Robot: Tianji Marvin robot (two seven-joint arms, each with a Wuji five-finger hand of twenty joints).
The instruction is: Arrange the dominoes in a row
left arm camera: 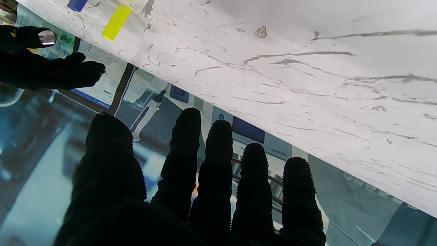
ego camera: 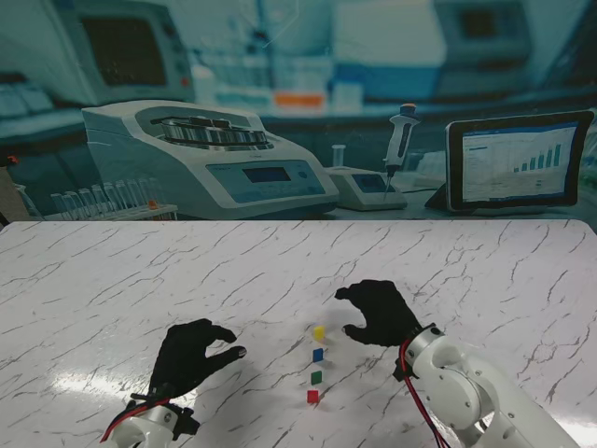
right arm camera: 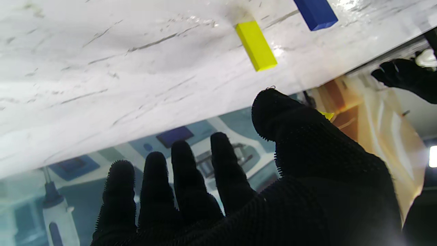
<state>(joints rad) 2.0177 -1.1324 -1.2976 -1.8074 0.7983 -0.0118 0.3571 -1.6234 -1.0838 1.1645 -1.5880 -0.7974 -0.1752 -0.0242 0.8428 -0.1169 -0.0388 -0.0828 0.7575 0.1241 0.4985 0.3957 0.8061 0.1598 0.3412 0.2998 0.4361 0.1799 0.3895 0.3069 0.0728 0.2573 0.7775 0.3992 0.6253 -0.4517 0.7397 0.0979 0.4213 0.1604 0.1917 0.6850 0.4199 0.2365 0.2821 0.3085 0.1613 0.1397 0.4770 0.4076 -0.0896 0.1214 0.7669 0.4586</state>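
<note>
Several small dominoes stand in a line on the marble table: yellow farthest from me, then blue, green and red nearest me. My right hand, in a black glove, hovers just right of the yellow domino with fingers spread and nothing in it. My left hand is open to the left of the row, apart from it. The right wrist view shows the yellow domino and the blue one beyond my thumb. The left wrist view catches the yellow domino.
A backdrop printed with lab equipment stands along the table's far edge. Bare marble lies on both sides of the row.
</note>
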